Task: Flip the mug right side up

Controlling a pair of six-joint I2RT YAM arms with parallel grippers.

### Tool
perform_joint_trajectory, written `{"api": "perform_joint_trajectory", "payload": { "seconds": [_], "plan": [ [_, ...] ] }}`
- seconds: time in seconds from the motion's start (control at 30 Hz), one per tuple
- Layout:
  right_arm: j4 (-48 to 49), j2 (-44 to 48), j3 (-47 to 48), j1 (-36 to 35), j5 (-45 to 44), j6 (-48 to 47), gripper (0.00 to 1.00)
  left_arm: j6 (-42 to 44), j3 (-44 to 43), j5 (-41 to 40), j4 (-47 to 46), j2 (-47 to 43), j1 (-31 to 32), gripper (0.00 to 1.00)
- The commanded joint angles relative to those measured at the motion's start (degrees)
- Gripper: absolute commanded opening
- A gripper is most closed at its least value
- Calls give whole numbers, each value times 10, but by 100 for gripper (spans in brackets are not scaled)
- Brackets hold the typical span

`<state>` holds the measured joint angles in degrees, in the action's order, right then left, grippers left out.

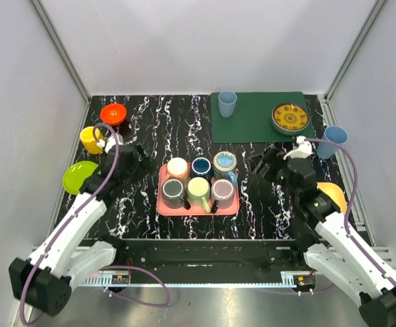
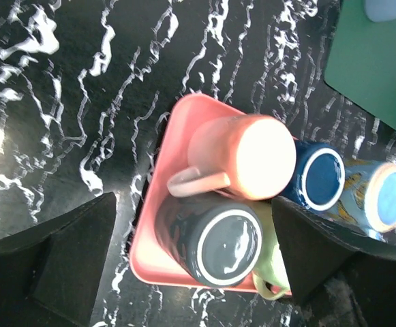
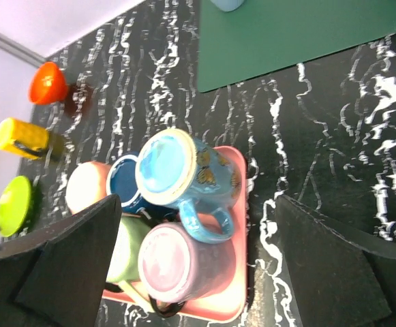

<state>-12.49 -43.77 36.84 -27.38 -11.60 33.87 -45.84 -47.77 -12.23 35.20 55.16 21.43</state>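
Observation:
Six mugs stand upside down on a pink tray (image 1: 198, 212) at mid-table: peach (image 1: 177, 167), dark blue (image 1: 201, 167), light blue butterfly (image 1: 224, 162), grey (image 1: 173, 192), green (image 1: 199, 191) and mauve (image 1: 223, 192). My left gripper (image 1: 138, 162) is open and empty, left of the tray. In the left wrist view the left gripper (image 2: 194, 266) frames the grey mug (image 2: 221, 245) from above, without touching it. My right gripper (image 1: 260, 163) is open and empty, right of the tray. In the right wrist view the right gripper (image 3: 201, 266) sits to the right of the mauve mug (image 3: 177, 262) and butterfly mug (image 3: 184, 170).
An orange bowl (image 1: 114, 113), a yellow mug (image 1: 90, 139) and a green bowl (image 1: 80, 176) stand at the left. A green mat (image 1: 259, 126) at the back holds a blue cup (image 1: 227, 103) and a patterned dish (image 1: 290, 118). Another blue cup (image 1: 334, 141) and an orange object (image 1: 332, 195) are at the right.

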Motion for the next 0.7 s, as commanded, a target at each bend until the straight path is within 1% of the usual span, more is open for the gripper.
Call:
{"api": "perform_joint_trajectory", "payload": {
  "seconds": [0.0,0.03,0.07,0.1,0.13,0.17,0.2,0.23,0.27,0.3,0.33,0.37,0.4,0.43,0.47,0.5,0.53,0.57,0.6,0.67],
  "plan": [
    [115,47,-51,-1,95,38,100,-54,78,73,-73,-80,1,99],
    [119,47,-56,-1,115,28,100,-70,101,77,-93,-127,4,99],
    [120,40,-53,-1,150,17,100,-116,134,69,-102,-145,20,99],
    [94,34,-43,-1,148,16,100,-131,139,44,-96,-158,32,99],
    [73,28,-19,-1,143,11,100,-142,137,27,-80,-160,44,99],
    [54,19,-9,-1,123,5,100,-164,119,6,-35,-154,77,99],
    [22,15,-1,-1,113,3,100,-177,111,-39,-13,-147,98,97],
    [12,14,10,-1,93,1,100,-191,105,-59,1,-134,120,95],
    [3,17,12,-1,71,0,100,-235,95,-81,32,-129,165,94],
    [-8,18,15,-1,62,1,100,-257,94,-120,39,-124,189,93],
    [-12,19,17,-1,54,2,100,-278,92,-138,44,-111,211,92],
    [-16,19,18,-1,43,8,100,-321,87,-154,57,-101,255,91],
    [-25,18,18,-1,40,11,100,-340,81,-177,64,-87,273,91],
    [-29,17,22,-1,42,13,100,-358,75,-187,71,-47,304,91],
    [-33,11,24,-1,44,15,100,-403,53,-198,103,-23,318,90],
    [-47,7,26,0,42,17,100,-426,41,-217,121,3,330,89],
    [-58,3,35,-1,37,17,100,-443,27,-226,136,50,342,88],
    [-67,-8,40,-1,32,14,100,-475,2,-235,159,70,364,86],
    [-83,-12,45,-1,30,10,100,-489,-9,-252,168,87,373,82],
    [-96,-14,55,-1,25,3,100,-506,-29,-263,171,118,385,77]
  ]
}}
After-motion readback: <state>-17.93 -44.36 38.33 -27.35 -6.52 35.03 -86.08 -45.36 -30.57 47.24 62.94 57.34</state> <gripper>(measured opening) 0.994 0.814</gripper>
